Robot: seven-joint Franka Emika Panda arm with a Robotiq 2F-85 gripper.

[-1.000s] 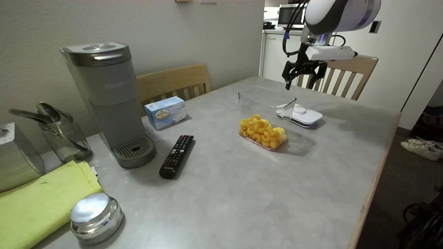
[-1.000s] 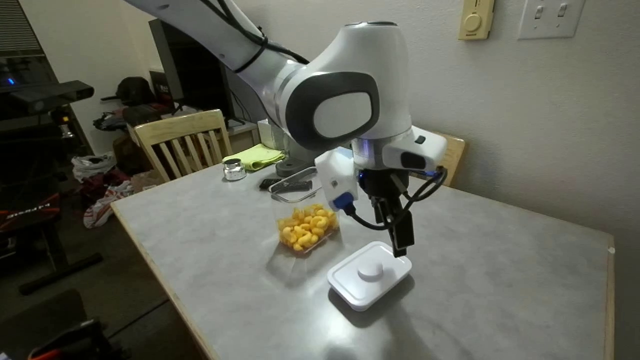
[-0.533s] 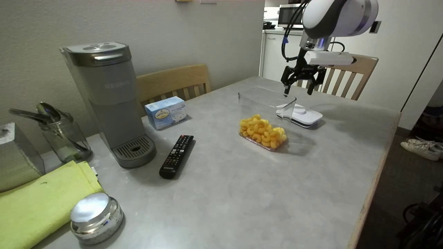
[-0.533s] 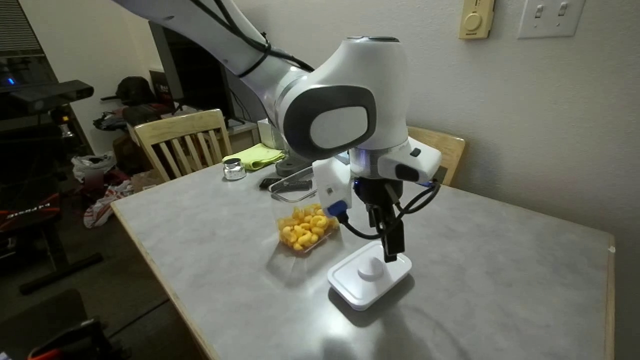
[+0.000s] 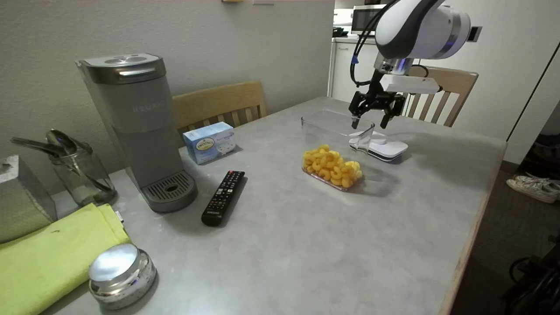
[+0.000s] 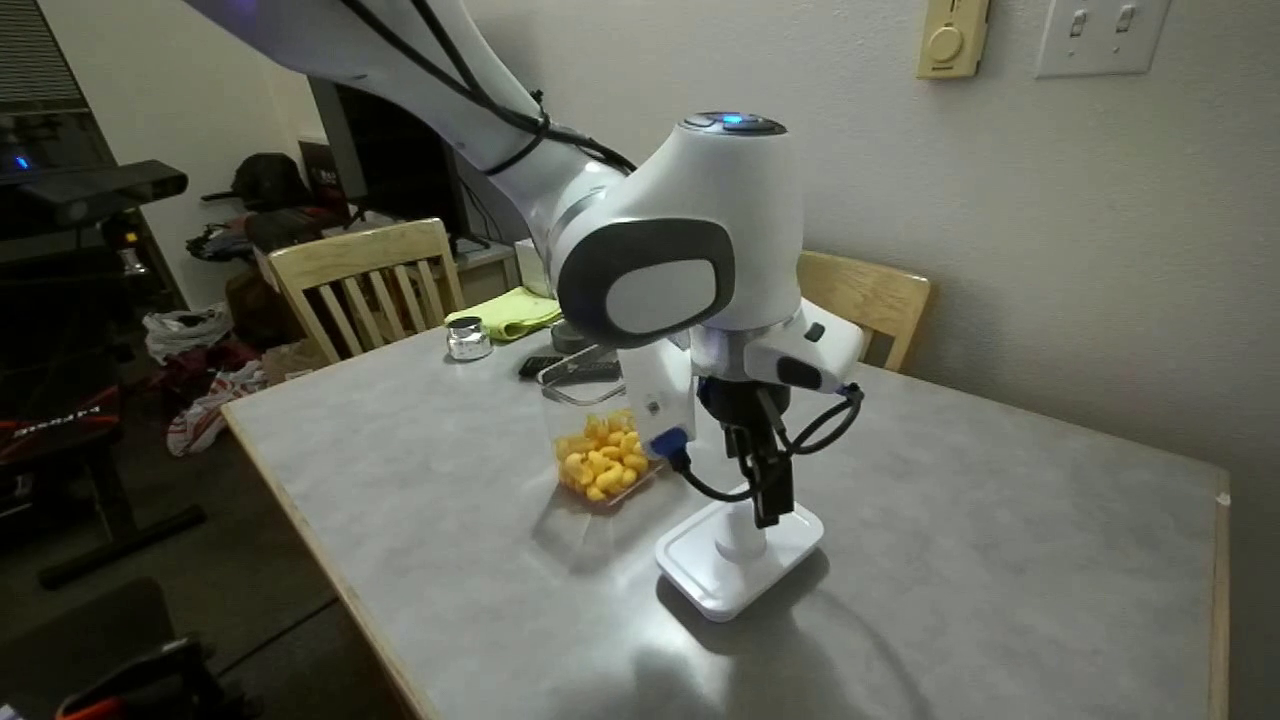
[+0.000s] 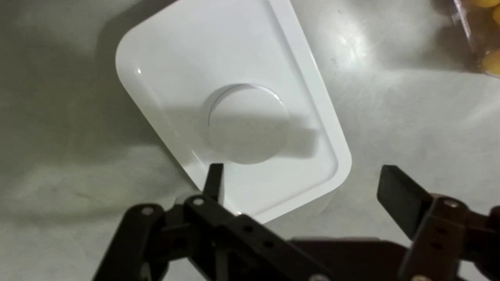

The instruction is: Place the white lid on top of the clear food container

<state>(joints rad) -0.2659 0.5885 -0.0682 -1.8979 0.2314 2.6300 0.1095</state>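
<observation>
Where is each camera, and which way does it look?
Exterior view: near the silver round metallic jar, facing the white robot arm and black fingers.
Exterior view: near the white rectangular plastic lid, facing the jar; arm, fingers show.
Wrist view: above the lid, looking down; fingers show.
Both exterior views share the clear rectangular plastic container.

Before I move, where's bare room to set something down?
Free: the table between the silver jar, remote, clear food container and wooden edge; also, in an exterior view, from the white lid rightward to the table's end.
Crowded: around the lid, with container and open gripper close by; and around the coffee maker.
</observation>
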